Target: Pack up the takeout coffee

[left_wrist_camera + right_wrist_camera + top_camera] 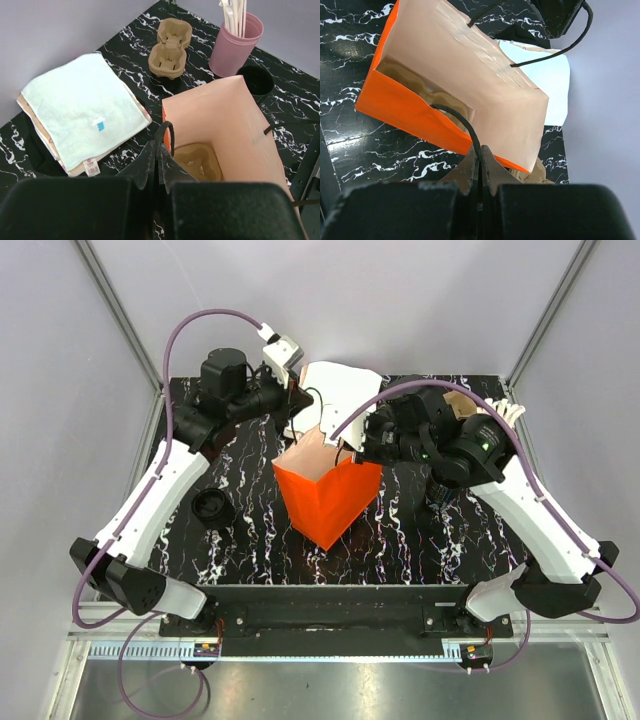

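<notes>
Left gripper and right gripper each pinch a handle of the bag; the coffee stands outside, right of it by the pink cup. Uneven pulling may topple the bag.

I'm watching the orange paper bag standing centrally on the black marbled table, a moulded cardboard cup tray lying inside. A folded white cloth stack is lying behind it. Rightward, a second cardboard tray and a pink plastic cup are sitting, the small black cup just beside the pink one. A flat black disc is lying left of the bag.
</notes>
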{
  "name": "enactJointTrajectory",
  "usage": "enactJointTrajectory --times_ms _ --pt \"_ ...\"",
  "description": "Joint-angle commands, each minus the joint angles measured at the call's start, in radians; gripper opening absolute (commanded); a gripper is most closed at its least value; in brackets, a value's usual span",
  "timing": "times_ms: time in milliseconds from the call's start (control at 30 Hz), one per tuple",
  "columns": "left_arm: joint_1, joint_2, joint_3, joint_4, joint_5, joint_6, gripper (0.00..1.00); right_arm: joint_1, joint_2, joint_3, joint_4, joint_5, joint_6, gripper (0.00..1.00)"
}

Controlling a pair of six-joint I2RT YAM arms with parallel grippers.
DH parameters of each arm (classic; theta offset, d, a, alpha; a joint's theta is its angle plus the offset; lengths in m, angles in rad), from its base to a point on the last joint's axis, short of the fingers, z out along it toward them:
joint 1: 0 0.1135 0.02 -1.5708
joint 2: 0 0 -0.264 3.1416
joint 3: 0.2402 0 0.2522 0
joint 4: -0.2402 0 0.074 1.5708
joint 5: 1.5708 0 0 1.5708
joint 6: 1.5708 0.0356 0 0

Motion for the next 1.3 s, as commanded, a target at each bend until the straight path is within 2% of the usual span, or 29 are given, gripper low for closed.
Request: enactJointTrajectory --times_ms 0,100,200,300,333,400,433,467,533,600,700,867,1100,1267 --pt "-0.006 -0.002 0.080 0.004 0.001 0.017 0.00 0.000 -0.031 0.030 0.047 0.029 0.021 0.00" --pt "-0.011 -0.010 0.019 0.011 0.009 0.016 0.00 0.000 -0.043 -0.026 0.046 0.014 0.023 0.02" --pt "-0.041 -0.028 -0.117 0.053 -0.023 0.040 0.00 0.000 -0.069 -0.132 0.043 -0.017 0.006 0.05" --pt "-0.060 -0.030 -0.163 0.066 -0.057 0.062 0.00 0.002 -0.071 -0.198 0.053 -0.011 -0.002 0.12" --pt "-0.060 -0.030 -0.162 0.069 -0.063 0.059 0.00 0.000 -0.071 -0.200 0.062 0.006 0.002 0.22" --pt "-0.060 -0.031 -0.138 0.068 -0.071 0.060 0.00 0.000 -0.068 -0.180 0.072 0.014 0.012 0.34" --pt "-0.060 -0.030 -0.124 0.065 -0.076 0.055 0.00 0.000 -0.066 -0.147 0.073 0.015 0.017 0.45" --pt "-0.060 -0.025 -0.108 0.057 -0.079 0.055 0.00 0.000 -0.065 -0.130 0.069 0.015 0.021 0.51" --pt "-0.060 -0.019 -0.068 0.042 -0.079 0.054 0.00 0.000 -0.060 -0.076 0.061 0.011 0.032 0.56" --pt "-0.058 -0.013 -0.047 0.037 -0.083 0.052 0.00 0.000 -0.060 -0.042 0.049 0.011 0.037 0.66" --pt "-0.060 -0.007 -0.035 0.034 -0.093 0.049 0.00 0.000 -0.068 -0.019 0.046 0.018 0.041 0.74" --pt "-0.060 0.002 -0.015 0.031 -0.120 0.054 0.00 0.000 -0.083 -0.014 0.036 0.015 0.043 0.79" --pt "-0.058 0.010 -0.002 0.040 -0.221 0.062 0.00 0.000 -0.108 -0.043 0.055 0.028 0.048 0.89" --pt "-0.057 0.007 -0.012 0.056 -0.298 0.060 0.00 0.000 -0.121 -0.056 0.079 0.060 0.058 1.00"
